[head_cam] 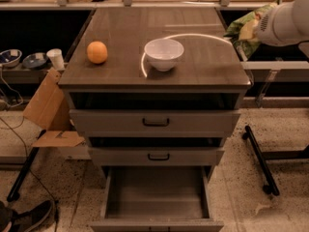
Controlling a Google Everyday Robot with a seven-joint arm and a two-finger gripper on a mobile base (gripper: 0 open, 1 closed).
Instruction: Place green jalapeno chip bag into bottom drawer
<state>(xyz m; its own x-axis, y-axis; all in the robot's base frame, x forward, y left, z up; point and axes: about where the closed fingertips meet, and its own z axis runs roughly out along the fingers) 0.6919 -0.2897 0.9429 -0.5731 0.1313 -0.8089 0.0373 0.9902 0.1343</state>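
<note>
1. You saw the green jalapeno chip bag (pixel 240 29) just beyond the right edge of the bench (pixel 159 25), near its far right corner and not touching the top.
2. The bag looked wrinkled and shiny, with dark green folds and the gripper's pale yellow finger against the side next to the robot.
3. The gripper (pixel 255 28) was at the same place, directly against the bag, at the end of the white arm (pixel 287 18) that entered from the right side.
4. You could not tell how far the gripper was open, and you could not tell if it really had hold of the bag, because the arm's white body and the bag covered it.
5. The arm was cut off by the right border, so only its last rounded part was visible.
6. The print on the bag was too small to read, and its right part was hidden behind the arm.
7. The bottom drawer (pixel 154 193) stood pulled out below the front edge of the bench, and its flat floor was bare; its front was cut off by the lower border.
8. On the bench top, a white bowl (pixel 164 53) stood near the middle and an orange (pixel 97 52) stood near the left edge, well apart from the bag.
9. The two upper drawers (pixel 155 122) were a little open, and their insides were too dark to see.
</note>
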